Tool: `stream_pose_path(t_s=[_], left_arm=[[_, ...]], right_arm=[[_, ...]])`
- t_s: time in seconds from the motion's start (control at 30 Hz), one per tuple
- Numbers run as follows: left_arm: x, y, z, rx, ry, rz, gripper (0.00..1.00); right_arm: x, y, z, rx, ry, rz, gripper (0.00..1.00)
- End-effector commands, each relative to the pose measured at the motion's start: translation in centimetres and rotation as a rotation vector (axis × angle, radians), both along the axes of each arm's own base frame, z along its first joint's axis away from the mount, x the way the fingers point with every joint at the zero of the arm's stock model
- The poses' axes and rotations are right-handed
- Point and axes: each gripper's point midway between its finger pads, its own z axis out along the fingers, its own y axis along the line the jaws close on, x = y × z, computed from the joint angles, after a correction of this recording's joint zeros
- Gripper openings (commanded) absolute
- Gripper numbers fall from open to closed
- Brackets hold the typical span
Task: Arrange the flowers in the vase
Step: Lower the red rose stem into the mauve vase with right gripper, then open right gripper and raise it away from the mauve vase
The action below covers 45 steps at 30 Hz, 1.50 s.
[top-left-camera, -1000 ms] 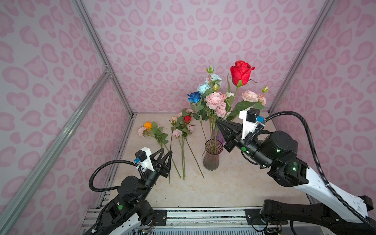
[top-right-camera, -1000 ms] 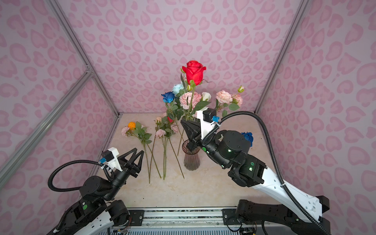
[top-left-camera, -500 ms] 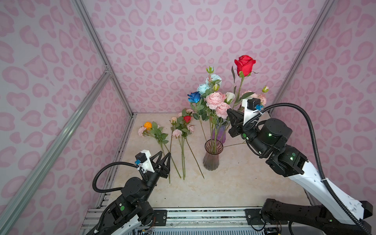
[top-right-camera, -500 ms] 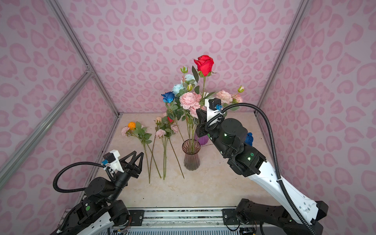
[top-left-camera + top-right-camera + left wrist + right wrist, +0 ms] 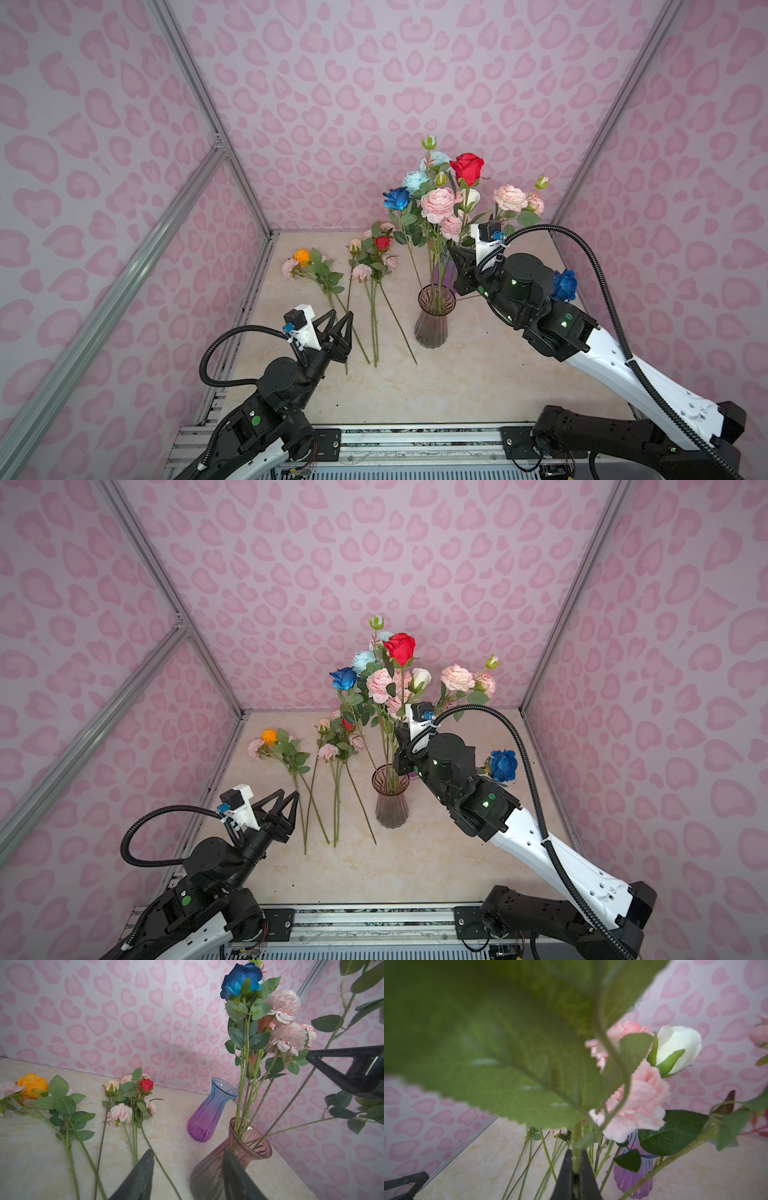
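My right gripper (image 5: 454, 252) (image 5: 400, 734) (image 5: 576, 1153) is shut on the green stem of a tall red rose (image 5: 467, 168) (image 5: 401, 646), just above the ribbed pinkish vase (image 5: 434, 320) (image 5: 390, 800) (image 5: 239, 1159). In the left wrist view that stem slants down to the vase's mouth. Several flowers stand in the vase: a dark blue rose (image 5: 397, 198), a pink peony (image 5: 436, 203), a white bud (image 5: 677, 1047). More flowers lie on the table to its left, among them an orange rose (image 5: 302, 255) (image 5: 32, 1084). My left gripper (image 5: 341, 315) (image 5: 290, 794) (image 5: 188, 1151) is open and empty over their stem ends.
A second vase, purple and blue (image 5: 209, 1113) (image 5: 633, 1178), stands behind the pinkish one. Another dark blue rose (image 5: 564, 285) (image 5: 503, 766) shows behind my right arm. Pink patterned walls close in the table (image 5: 457, 386) on three sides.
My right gripper has swung the red rose left and lowered it into the bunch over the vase. The left gripper has barely moved.
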Motion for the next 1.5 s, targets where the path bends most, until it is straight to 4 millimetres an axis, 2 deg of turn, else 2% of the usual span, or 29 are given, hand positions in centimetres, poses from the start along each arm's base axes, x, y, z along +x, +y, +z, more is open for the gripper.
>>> stream_pose_path(t_s=[0.0, 0.07, 0.2, 0.33, 0.47, 0.7, 0.83, 1.07, 1.13, 1.2, 1.37, 1.47], left_arm=[[0.1, -0.2, 0.5, -0.031, -0.01, -0.007, 0.54], [0.1, -0.3, 0.6, -0.034, -0.01, -0.01, 0.54], [0.1, -0.4, 0.4, -0.033, -0.005, -0.011, 0.54], [0.2, -0.4, 0.2, -0.032, 0.0, -0.011, 0.54], [0.3, -0.5, 0.0, -0.029, 0.005, -0.013, 0.54], [0.4, -0.8, -0.6, -0.027, 0.019, -0.014, 0.54], [0.5, -0.9, -0.9, -0.025, 0.023, -0.014, 0.54], [0.8, -1.0, -1.6, -0.01, 0.035, -0.008, 0.54], [0.9, -1.0, -1.9, -0.008, 0.04, -0.004, 0.54], [1.0, -0.8, -2.2, -0.011, 0.048, 0.012, 0.54], [1.6, -0.3, -3.6, 0.018, 0.087, 0.068, 0.55], [2.2, 0.1, -4.3, 0.041, 0.129, 0.116, 0.62]], right_arm=[[0.1, 0.1, -1.0, 0.012, 0.021, -0.004, 0.03], [0.1, 0.1, -1.6, 0.004, 0.031, -0.002, 0.06], [-0.1, 0.0, -2.1, 0.005, 0.037, 0.0, 0.24], [-0.3, 0.2, -2.3, 0.007, 0.049, 0.012, 0.33], [-0.5, 0.1, -2.7, 0.008, 0.062, 0.015, 0.35], [-1.4, -1.2, -3.4, 0.004, 0.079, -0.02, 0.36], [-2.5, -2.0, -2.7, -0.003, 0.068, -0.03, 0.36], [-3.9, -2.4, 0.4, -0.018, 0.017, -0.049, 0.37], [-3.9, -2.6, 0.6, -0.022, 0.028, -0.062, 0.39], [-3.9, -3.3, 0.6, -0.028, 0.039, -0.098, 0.4], [-4.3, -7.1, 1.1, -0.008, 0.052, -0.24, 0.4], [-4.7, -9.4, 1.3, -0.005, 0.082, -0.326, 0.38]])
